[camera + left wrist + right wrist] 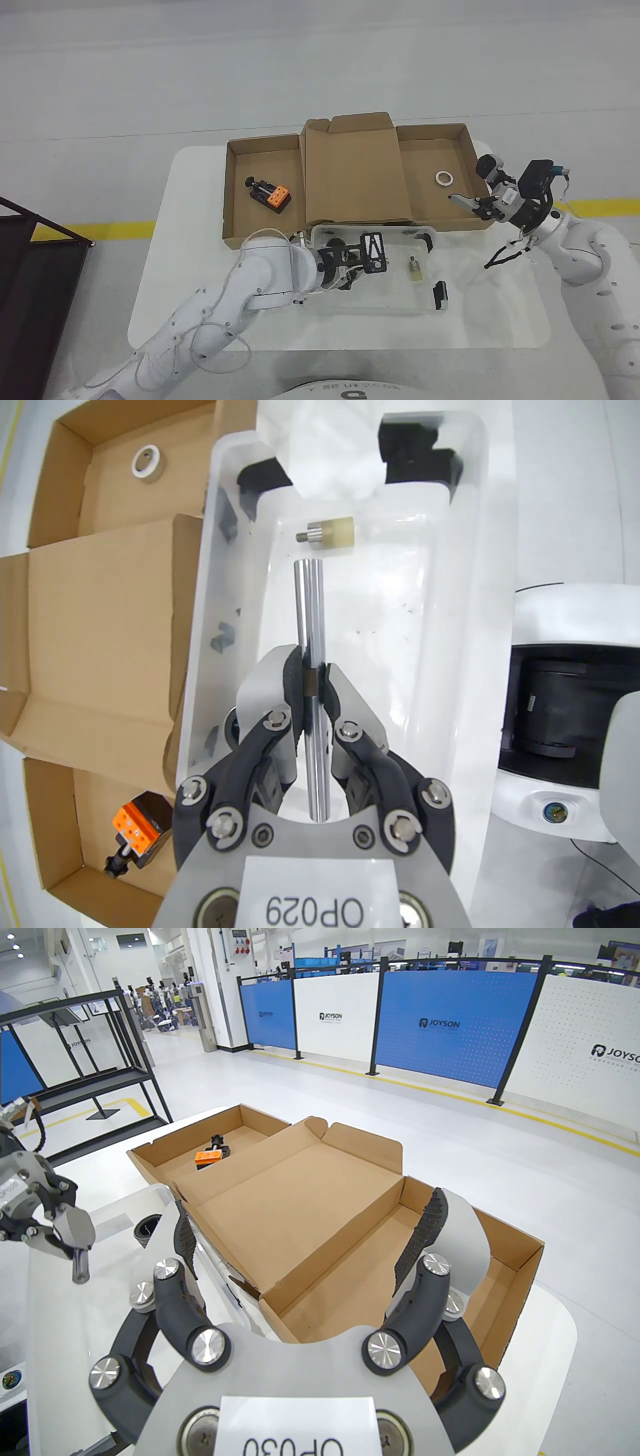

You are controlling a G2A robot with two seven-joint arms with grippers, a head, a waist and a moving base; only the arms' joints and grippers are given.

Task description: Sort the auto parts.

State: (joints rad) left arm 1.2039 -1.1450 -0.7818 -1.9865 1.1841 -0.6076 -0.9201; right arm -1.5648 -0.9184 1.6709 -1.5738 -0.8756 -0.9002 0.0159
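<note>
My left gripper [314,674] is shut on a polished steel rod [310,610], held above the clear plastic tray [450,610]. In the tray, just past the rod's tip, lies a small cream-and-metal cylinder [330,533]. In the top view the left gripper [375,252] hangs over the tray [330,300]. My right gripper [307,1233] is open with nothing in it, at the right wall of the cardboard box [320,1208]. In the top view the right gripper [462,203] is at the box's right compartment, where a white ring [444,178] lies. An orange-and-black part [270,193] sits in the left compartment.
A folded flap [355,170] covers the box's middle compartment. The tray has black clips [440,293] at its end. The white table [180,250] has bare room left of the tray. A black rack [95,1078] stands off the table's left side.
</note>
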